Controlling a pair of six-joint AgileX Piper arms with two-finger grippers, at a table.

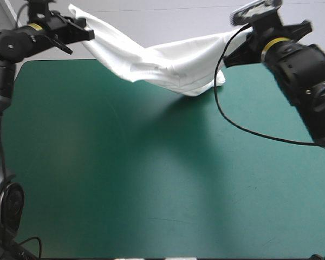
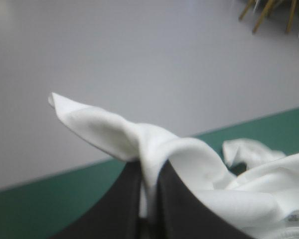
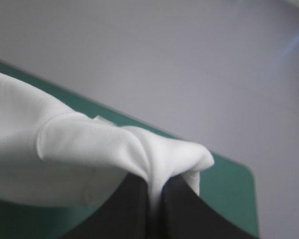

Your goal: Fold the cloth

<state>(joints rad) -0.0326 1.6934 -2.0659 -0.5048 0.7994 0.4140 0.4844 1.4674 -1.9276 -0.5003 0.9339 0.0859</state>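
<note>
Gripping white T-shirt [image 1: 168, 65] with left tool [image 2: 149, 169] and right tool [image 3: 157, 184], both nearly closed on bunched fabric, sagging above surface's [image 1: 151, 173] far edge. Might slip out, or land wrinkled if lowered unevenly

Both arms are raised and reach forward, away from the robot's base. The left arm [image 1: 8, 46] comes in from the left, its wrist level, and the left gripper [image 1: 88, 32] points toward the middle. The right arm [image 1: 309, 81] slants up from the right, bent at a yellow-banded wrist, and the right gripper [image 1: 231, 54] is aimed leftward. Each gripper's black fingers [image 2: 122, 204] are pressed nearly together, pinching a fold of the white T-shirt [image 1: 168, 62].
</note>
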